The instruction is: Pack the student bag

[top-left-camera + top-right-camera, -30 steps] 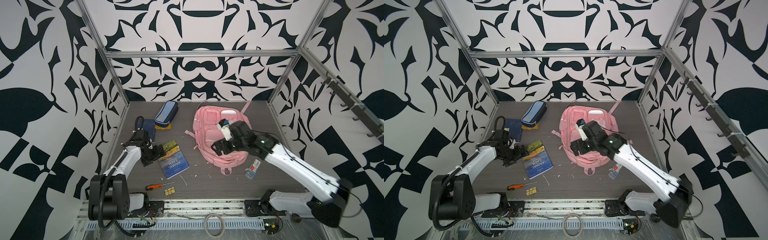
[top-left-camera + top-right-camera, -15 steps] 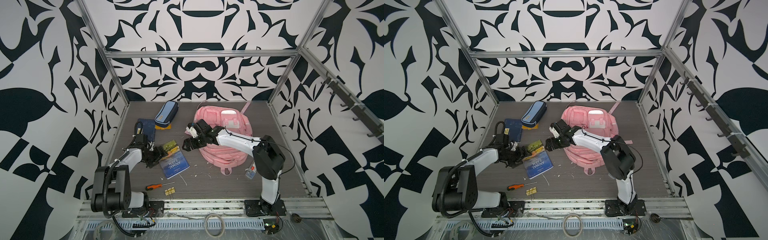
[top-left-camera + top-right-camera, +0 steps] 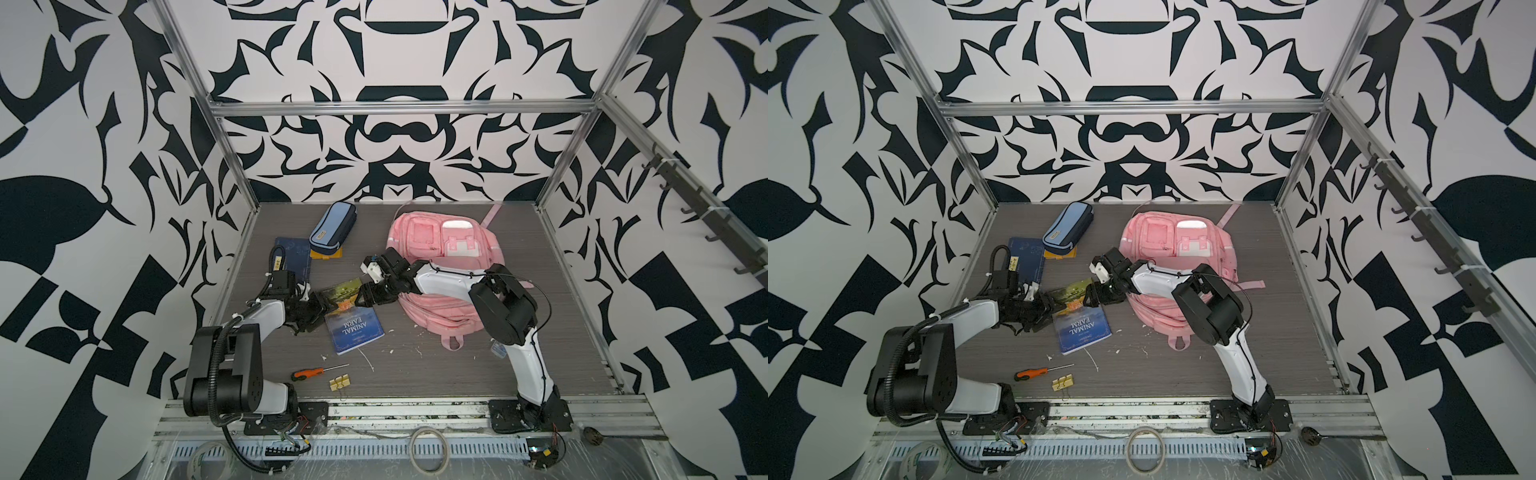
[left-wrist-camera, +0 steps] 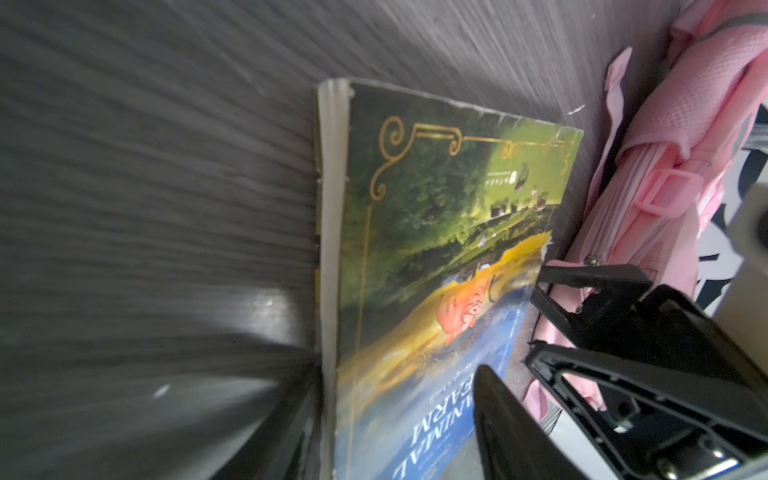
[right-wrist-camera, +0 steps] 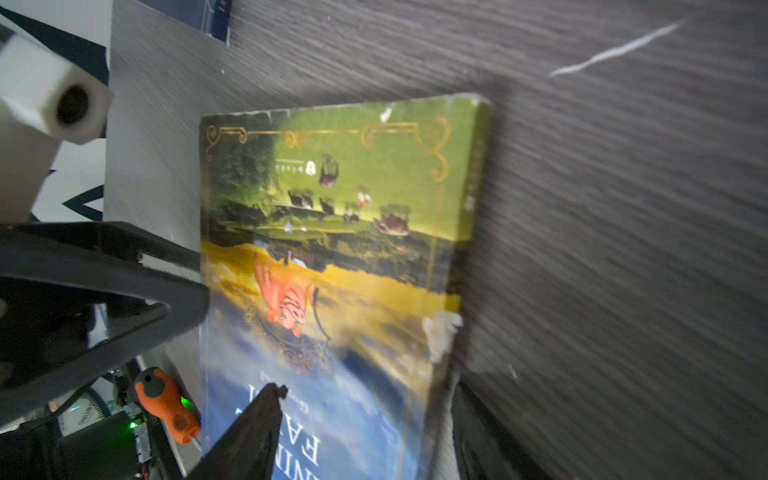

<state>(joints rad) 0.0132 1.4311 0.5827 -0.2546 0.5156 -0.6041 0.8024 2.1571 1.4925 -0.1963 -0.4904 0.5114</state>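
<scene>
pink student bag, soft, lying flat

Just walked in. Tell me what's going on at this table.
Both arms are on the Animal Farm paperback, which lies on the table beside the pink student bag. The left gripper straddles one side edge, the right gripper the opposite one. Neither has clamped yet. The book is not yet in the bag.

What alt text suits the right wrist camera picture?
A paperback book with a green, yellow and blue pig cover fills the frame on a dark grey wood-grain table, the right tool straddling its spine edge. The left tool reaches the opposite edge.
</scene>
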